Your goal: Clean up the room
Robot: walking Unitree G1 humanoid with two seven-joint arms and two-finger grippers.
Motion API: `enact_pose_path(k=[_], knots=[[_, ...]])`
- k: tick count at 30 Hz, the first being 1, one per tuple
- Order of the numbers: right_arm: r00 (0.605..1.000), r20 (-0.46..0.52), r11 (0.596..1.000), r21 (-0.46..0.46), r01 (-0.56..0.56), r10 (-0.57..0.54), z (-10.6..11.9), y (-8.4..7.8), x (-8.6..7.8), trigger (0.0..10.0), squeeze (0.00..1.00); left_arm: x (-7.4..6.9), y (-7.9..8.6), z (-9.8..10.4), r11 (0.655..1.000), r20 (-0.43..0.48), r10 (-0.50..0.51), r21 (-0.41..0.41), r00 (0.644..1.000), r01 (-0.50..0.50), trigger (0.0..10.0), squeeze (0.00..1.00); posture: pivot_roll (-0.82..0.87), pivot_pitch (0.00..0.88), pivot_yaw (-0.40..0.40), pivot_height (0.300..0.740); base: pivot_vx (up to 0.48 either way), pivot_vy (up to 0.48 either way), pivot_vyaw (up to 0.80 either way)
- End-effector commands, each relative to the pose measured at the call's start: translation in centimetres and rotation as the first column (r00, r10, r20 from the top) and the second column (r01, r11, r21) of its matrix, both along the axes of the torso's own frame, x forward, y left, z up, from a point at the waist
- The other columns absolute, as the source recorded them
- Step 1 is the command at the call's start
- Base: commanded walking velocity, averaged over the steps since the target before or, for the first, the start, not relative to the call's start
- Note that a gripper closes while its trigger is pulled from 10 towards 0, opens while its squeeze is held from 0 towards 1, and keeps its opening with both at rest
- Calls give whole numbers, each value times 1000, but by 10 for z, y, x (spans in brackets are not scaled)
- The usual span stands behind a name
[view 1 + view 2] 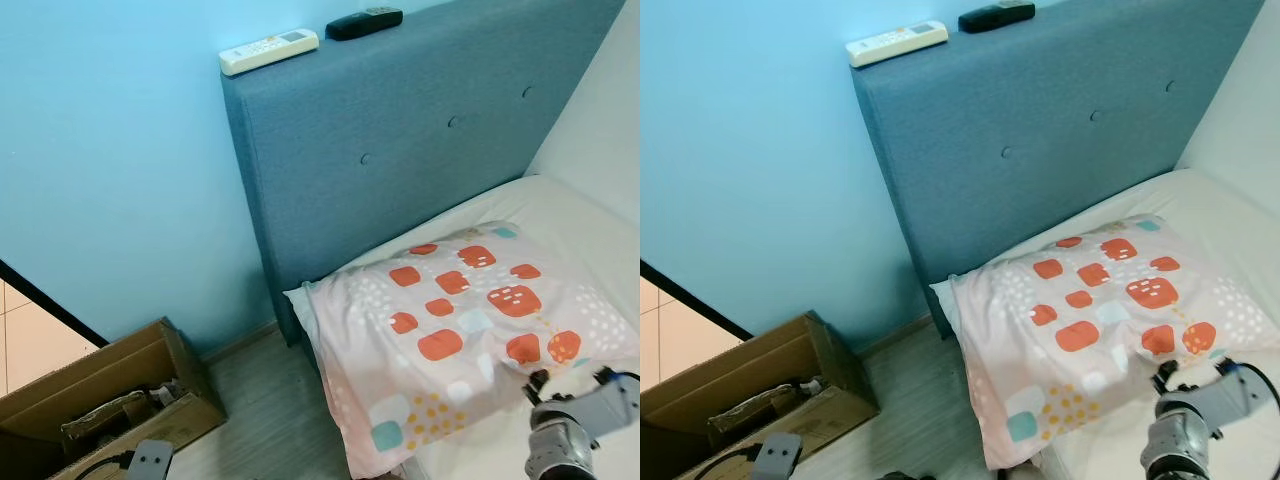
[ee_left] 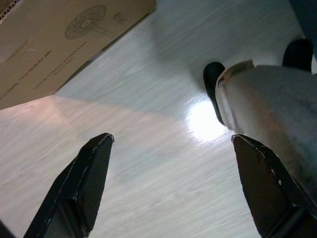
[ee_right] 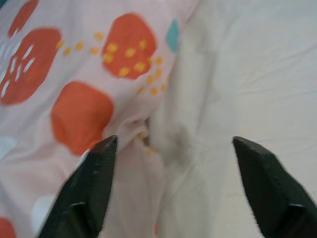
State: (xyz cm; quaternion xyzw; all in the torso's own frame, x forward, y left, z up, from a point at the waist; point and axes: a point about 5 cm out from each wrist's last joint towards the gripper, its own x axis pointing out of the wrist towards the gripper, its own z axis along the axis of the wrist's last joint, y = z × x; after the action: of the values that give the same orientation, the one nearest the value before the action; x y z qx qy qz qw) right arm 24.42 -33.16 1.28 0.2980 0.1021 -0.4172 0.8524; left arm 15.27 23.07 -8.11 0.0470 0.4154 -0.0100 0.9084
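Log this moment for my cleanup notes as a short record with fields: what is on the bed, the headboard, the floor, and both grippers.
bed: patterned pillow lying on the white sheet
headboard top: white remote and black remote
floor: open cardboard box beside the bed, against the blue wall
right gripper: open, at the pillow's edge over the sheet
left gripper: open, pointing at the wooden floor

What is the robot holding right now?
Nothing. The right end effector is open above the edge of the pink pillow with orange patches; the left end effector hangs open over the floor.
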Motion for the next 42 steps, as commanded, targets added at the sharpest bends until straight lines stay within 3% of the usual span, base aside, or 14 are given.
enact_pose_path(k=[1, 6, 9, 10, 21, 22, 24, 26, 27, 31, 32, 34, 36, 42], knots=[[999, -17, 999, 21, 43, -43, -7, -4, -11, 0, 0, -16, 10, -4, 1000, -49, -1, 22, 999, 2, 10000, 0, 119, 220, 69, 720, 0, 0, 0], [999, -37, 999, -21, -30, 29, -2, -1, -2, 0, 0, -17, 12, -4, 1000, -53, 0, 27, 999, 1, 10000, 0, 115, 217, 62, 720, 0, 0, 0], [983, -98, 986, -49, -162, 157, -4, 15, 8, 0, 0, -9, 6, -4, 1000, -45, 0, 20, 999, 1, 10000, 0, 100, 202, 60, 720, 0, 0, 0], [979, -116, 984, -42, -175, 169, -7, 18, 8, 10000, 0, -6, 3, -4, 1000, -43, -2, 17, 999, 3, 10000, 0, 94, 190, 58, 720, 0, 0, 0], [890, -314, 937, -5, -350, 331, -37, 48, -6, 10000, 0, 3, -6, -4, 1000, -54, -8, 14, 999, 9, 10000, 0, 60, 126, 42, 720, 0, 0, 0], [825, -384, 895, 5, -446, 413, -47, 62, -11, 10000, 0, 3, -6, -4, 1000, -62, -1, 17, 998, 2, 10000, 0, 51, 110, 39, 720, 0, 0, 0], [825, -384, 895, 5, -446, 413, -47, 62, -11, 10000, 0, 3, -6, -4, 1000, -62, -1, 17, 998, 2, 10000, 0, 51, 110, 39, 720, 0, 0, 0], [663, -478, 779, 77, -622, 577, -70, 99, -27, 10000, 0, 4, -6, -5, 999, -90, 54, 14, 994, -53, 10000, 0, 19, 62, 35, 720, 0, 0, 0], [615, -494, 744, 103, -660, 615, -77, 110, -34, 10000, 0, 4, -5, -6, 997, -98, 79, 10, 992, -78, 10000, 0, 19, 62, 35, 720, 0, 0, 0], [509, -533, 664, 142, -734, 676, -87, 127, -46, 10000, 0, 7, -6, -6, 988, -103, 152, -10, 983, -154, 10000, 0, 1, 28, 30, 720, 0, 0, 0], [446, -567, 621, 153, -769, 692, -91, 131, -52, 10000, 0, 7, -6, -6, 985, -106, 169, -16, 980, -171, 10000, 0, -1, 20, 27, 720, 0, 0, 0], [446, -567, 621, 153, -769, 692, -91, 131, -52, 10000, 0, 7, -6, -6, 985, -106, 169, -16, 980, -171, 10000, 0, -1, 20, 27, 720, 0, 0, 0], [347, -617, 552, 174, -815, 706, -97, 135, -63, 10000, 0, 10, -8, -5, 976, -104, 211, -37, 972, -216, 10000, 0, -11, 4, 16, 720, 0, 0, 0], [263, -658, 498, 196, -845, 705, -101, 133, -72, 10000, 0, 13, -12, -6, 959, -115, 271, -50, 956, -278, 10000, 0, -22, 3, 6, 720, 0, 0, 0]])
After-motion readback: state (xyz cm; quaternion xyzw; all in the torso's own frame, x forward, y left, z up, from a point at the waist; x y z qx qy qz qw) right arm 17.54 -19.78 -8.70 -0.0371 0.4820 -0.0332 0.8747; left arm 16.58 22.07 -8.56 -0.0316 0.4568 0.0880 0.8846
